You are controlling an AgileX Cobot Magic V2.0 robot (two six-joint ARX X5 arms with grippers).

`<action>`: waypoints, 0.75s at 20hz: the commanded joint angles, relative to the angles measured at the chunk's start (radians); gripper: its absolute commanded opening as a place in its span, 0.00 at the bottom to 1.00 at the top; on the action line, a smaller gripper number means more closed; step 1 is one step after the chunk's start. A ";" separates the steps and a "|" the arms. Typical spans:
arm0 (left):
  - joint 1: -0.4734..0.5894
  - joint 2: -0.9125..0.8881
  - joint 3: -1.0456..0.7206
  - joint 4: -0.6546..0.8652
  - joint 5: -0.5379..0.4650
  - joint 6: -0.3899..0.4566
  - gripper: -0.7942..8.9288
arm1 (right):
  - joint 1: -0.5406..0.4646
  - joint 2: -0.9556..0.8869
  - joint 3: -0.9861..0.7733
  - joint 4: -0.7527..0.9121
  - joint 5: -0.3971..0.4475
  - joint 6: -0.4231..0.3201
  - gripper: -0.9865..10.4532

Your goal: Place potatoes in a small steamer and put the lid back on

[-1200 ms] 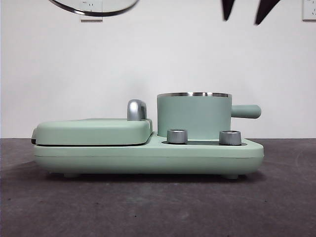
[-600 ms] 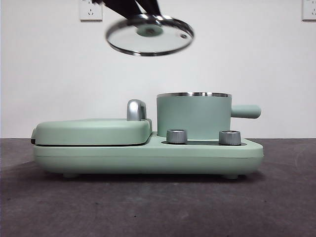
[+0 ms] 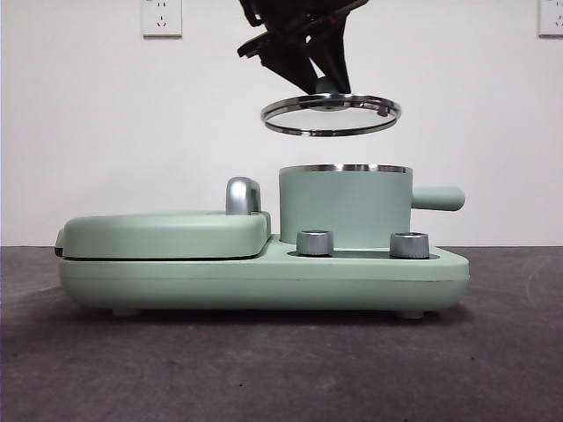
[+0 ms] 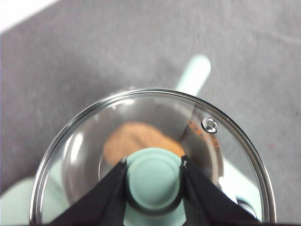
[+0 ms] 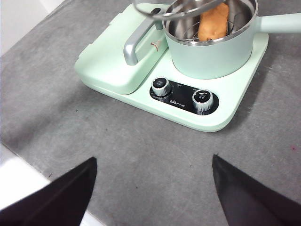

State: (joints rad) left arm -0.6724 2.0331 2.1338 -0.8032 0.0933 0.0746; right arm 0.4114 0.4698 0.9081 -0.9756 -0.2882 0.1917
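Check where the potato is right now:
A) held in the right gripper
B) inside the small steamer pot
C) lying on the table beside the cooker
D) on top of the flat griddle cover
B: the right wrist view shows the potato lying inside the small steamer, while the left gripper holds the lid by its knob above the pot, and the right gripper is open and holds nothing.

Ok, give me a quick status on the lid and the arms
Left gripper shut on lid knob, hovering above steamer. Right gripper open, idle, away from the cooker. Potato inside steamer. Nothing between lid and rim.
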 commanded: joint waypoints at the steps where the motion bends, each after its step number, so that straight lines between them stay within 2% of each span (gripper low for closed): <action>1: -0.011 0.046 0.054 0.027 0.000 -0.007 0.09 | 0.005 0.005 0.007 0.010 -0.001 0.015 0.42; 15: -0.011 0.137 0.061 0.122 -0.001 0.000 0.09 | 0.005 0.005 0.007 0.010 -0.001 0.018 0.42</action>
State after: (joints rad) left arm -0.6727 2.1506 2.1536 -0.7067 0.0914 0.0750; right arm 0.4114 0.4702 0.9081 -0.9756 -0.2882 0.1932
